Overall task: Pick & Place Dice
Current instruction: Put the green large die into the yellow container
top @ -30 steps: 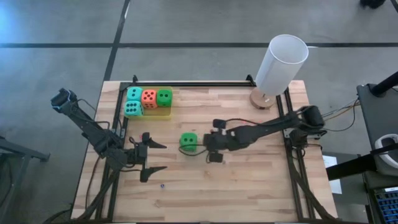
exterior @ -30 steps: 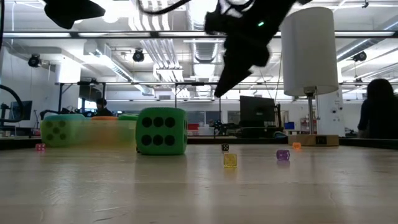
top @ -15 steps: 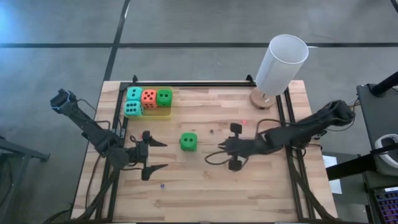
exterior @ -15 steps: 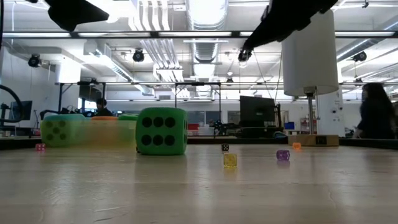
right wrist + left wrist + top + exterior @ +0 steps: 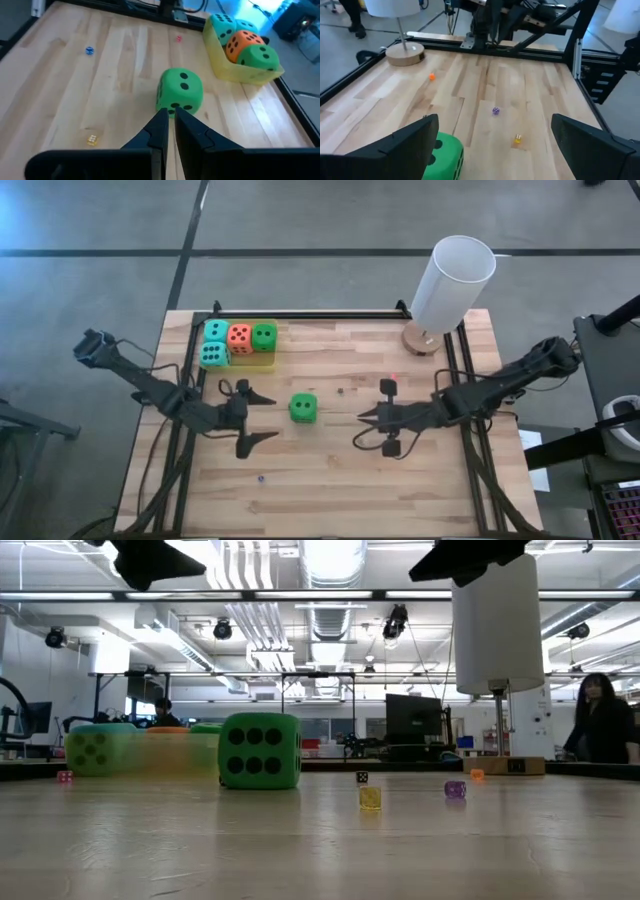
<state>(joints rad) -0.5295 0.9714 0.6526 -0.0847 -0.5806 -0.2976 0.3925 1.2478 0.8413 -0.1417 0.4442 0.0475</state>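
We have pulled our right gripper (image 5: 366, 430) back from the green die (image 5: 303, 407), fingers together; it sits loose mid-table while our left gripper (image 5: 262, 418), fingers apart, moves in to pick it up

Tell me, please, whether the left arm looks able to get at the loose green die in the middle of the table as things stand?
Probably yes. The left gripper has its jaws wide open and faces the green die, with only bare table between them. The right gripper sits back on the die's far side.
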